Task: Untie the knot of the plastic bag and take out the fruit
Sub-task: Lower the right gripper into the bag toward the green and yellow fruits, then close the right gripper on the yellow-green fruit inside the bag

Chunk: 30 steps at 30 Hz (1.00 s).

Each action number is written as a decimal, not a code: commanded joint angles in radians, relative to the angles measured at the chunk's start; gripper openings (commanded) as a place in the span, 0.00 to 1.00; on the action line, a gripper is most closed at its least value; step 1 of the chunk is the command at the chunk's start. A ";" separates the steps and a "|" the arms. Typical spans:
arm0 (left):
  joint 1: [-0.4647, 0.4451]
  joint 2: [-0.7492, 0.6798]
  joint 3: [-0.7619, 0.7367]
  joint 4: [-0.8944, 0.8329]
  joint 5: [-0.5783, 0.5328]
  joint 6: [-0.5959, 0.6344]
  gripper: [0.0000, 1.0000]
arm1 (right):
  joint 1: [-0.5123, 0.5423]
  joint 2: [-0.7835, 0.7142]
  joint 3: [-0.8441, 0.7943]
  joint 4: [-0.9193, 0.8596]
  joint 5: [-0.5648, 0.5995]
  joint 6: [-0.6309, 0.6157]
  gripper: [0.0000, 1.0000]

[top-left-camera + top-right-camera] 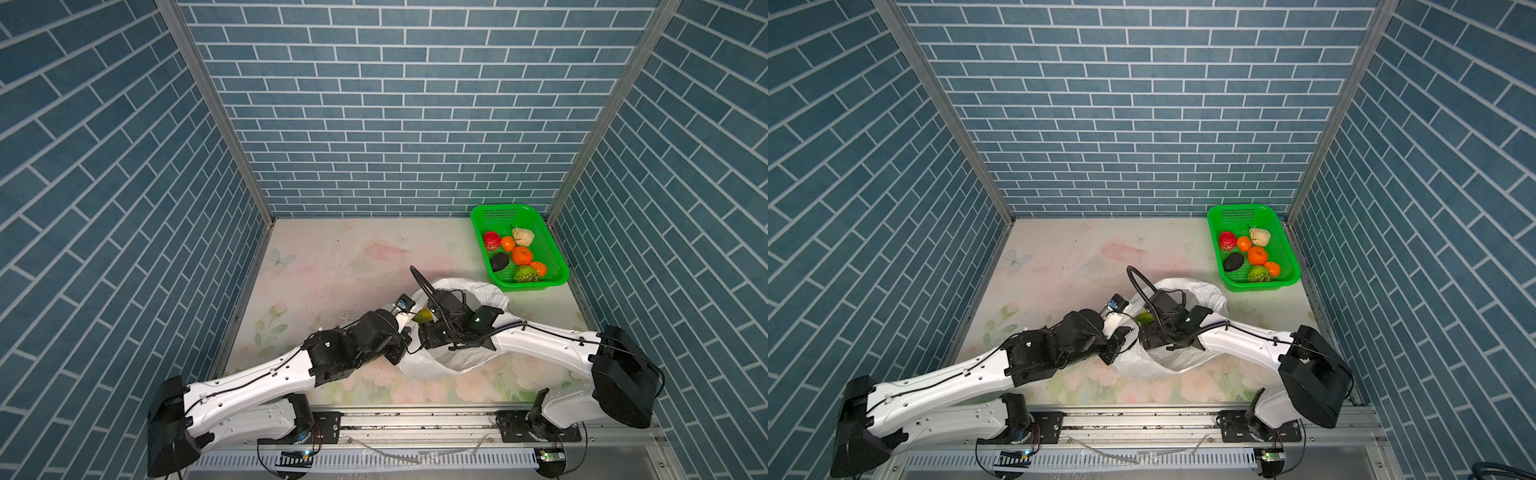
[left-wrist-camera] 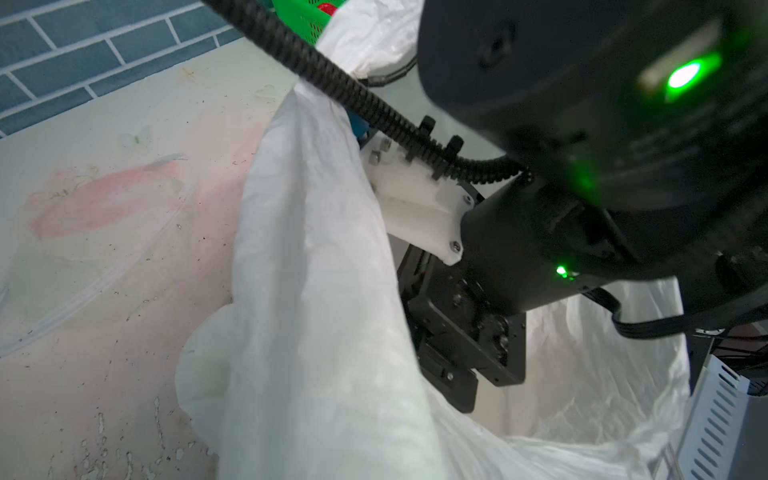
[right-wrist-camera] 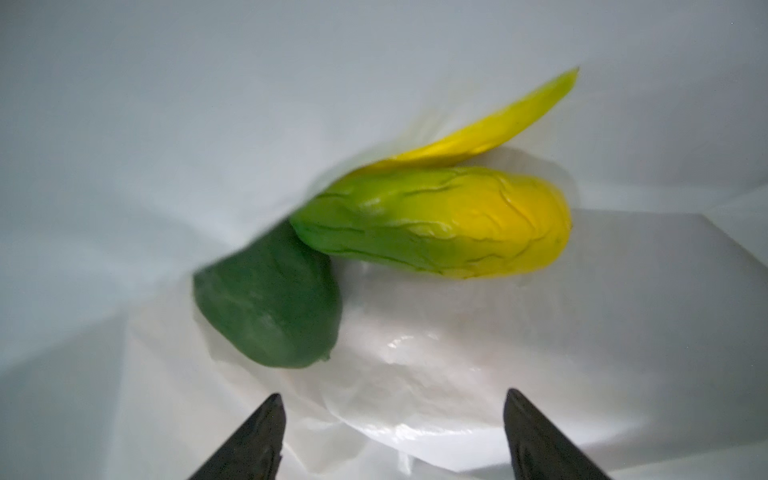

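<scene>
— How far are we?
— Plastic bag untied, open near our table's front edge; seven fruit in the far-right-corner basket, three fruit left inside.
— And our grip?
— Our right gripper gapes empty; left gripper seemingly pinches the rim.

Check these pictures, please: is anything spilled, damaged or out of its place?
Nothing is spilled. The fruit already taken out lies inside the green basket; more remains in the plastic bag, in front of the right gripper, whose fingers are apart. Only the table looks worn: its flower print is scuffed and flaking.
</scene>
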 commanded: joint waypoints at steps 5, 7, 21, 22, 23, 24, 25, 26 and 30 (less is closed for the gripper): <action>-0.002 -0.014 -0.031 -0.029 0.028 0.009 0.00 | -0.035 0.023 0.016 0.042 0.081 0.282 0.86; -0.004 -0.022 -0.038 -0.057 0.029 0.014 0.00 | -0.044 0.028 -0.009 0.080 0.086 0.371 0.86; -0.059 0.033 -0.021 -0.124 0.036 0.028 0.00 | -0.043 0.098 -0.064 0.259 0.218 0.658 0.86; -0.060 0.034 -0.022 -0.122 0.033 0.032 0.00 | -0.044 0.110 -0.056 0.261 0.216 0.670 0.86; -0.060 0.035 -0.022 -0.121 0.033 0.034 0.00 | -0.043 0.122 -0.049 0.267 0.215 0.675 0.86; -0.060 0.039 -0.023 -0.119 0.032 0.040 0.00 | -0.043 0.136 -0.041 0.268 0.214 0.680 0.85; -0.060 0.041 -0.023 -0.118 0.031 0.045 0.00 | -0.043 0.151 -0.034 0.270 0.211 0.691 0.84; -0.060 0.044 -0.020 -0.119 0.024 0.052 0.00 | -0.043 0.165 -0.031 0.274 0.209 0.700 0.83; -0.057 0.034 0.000 -0.122 -0.026 0.080 0.00 | -0.021 0.162 -0.021 0.243 0.232 0.707 0.81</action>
